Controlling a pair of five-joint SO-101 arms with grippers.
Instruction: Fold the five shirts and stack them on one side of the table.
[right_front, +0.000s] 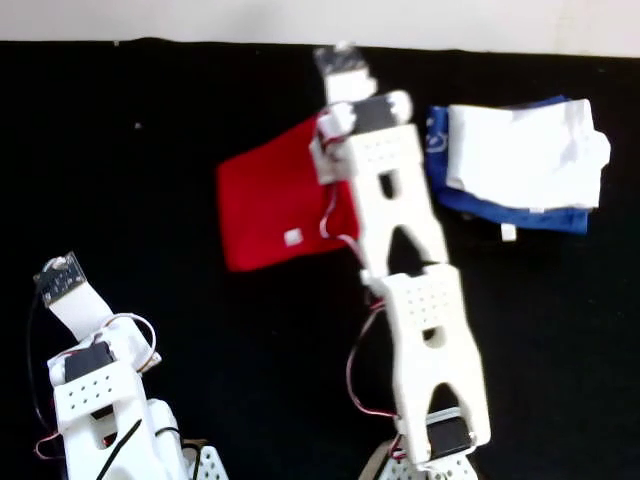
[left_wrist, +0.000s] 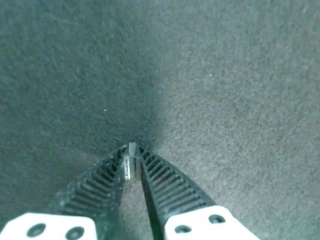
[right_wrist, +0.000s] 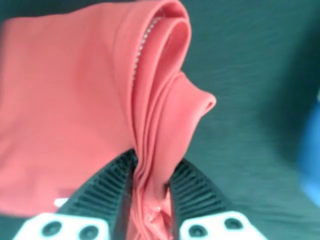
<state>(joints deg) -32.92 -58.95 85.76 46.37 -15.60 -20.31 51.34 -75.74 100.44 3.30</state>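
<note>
The right jaws clamp a bunched fold of the red shirt (right_front: 265, 205) just beside the white-on-blue shirt stack (right_front: 525, 155); the left jaws, closed and empty, sit well apart from it.

Black tabletop (right_front: 130, 180): far-left stretch bare, wide passage offered there. Centre blocked by right arm (right_front: 400, 230), stretched from near edge toward far edge. Just left of it, red shirt (right_front: 270, 205) spread flat, one edge pinched in right tool (right_wrist: 152, 165). Far-right area occupied by white shirt (right_front: 525, 155) stacked on blue shirt (right_front: 540, 215). Near-left corner taken by left arm (right_front: 95, 390). Near-right corner bare.
</note>
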